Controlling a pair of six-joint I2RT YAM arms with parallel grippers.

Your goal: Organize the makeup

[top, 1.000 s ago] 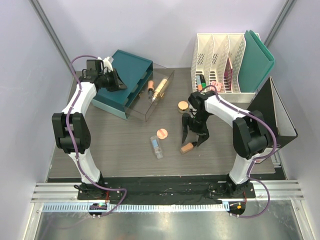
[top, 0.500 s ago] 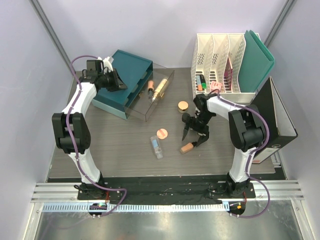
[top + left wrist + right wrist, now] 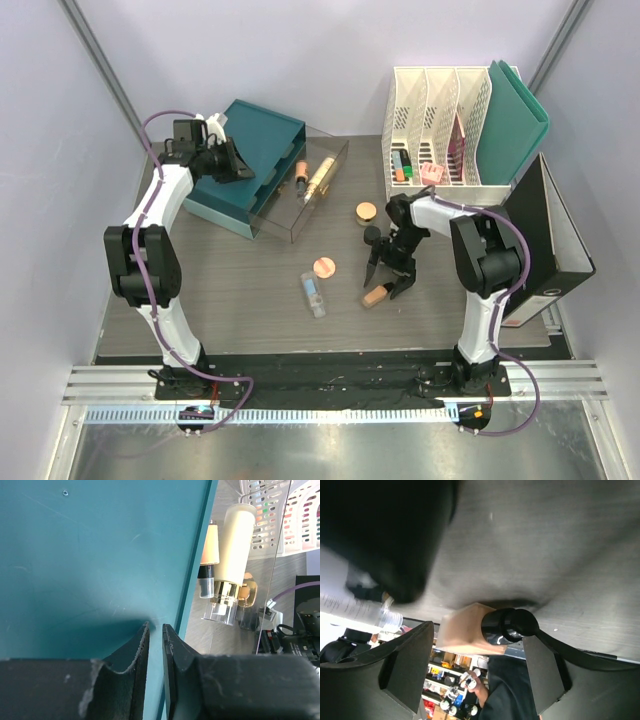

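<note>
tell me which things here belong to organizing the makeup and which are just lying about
Job: peach bottle, pink compact, clear tube, tan jar, cream bottle, slim tan bottle, clear tray, teal organizer.
Lying about: white file holders, markers, pink thing, teal folder, black binder.

A grey wood grain is shown by the counter (image 3: pixel 200 290). At eleven o'clock a teal organizer (image 3: pixel 262 125) is seen; at one o'clock, white perforated file holders (image 3: pixel 430 100) beside a teal folder (image 3: pixel 515 120). A peach bottle (image 3: pixel 467 635) is capped in black. A round compact (image 3: pixel 324 267) is coloured pink. A cream bottle (image 3: pixel 235 535) is collared in gold.
</note>
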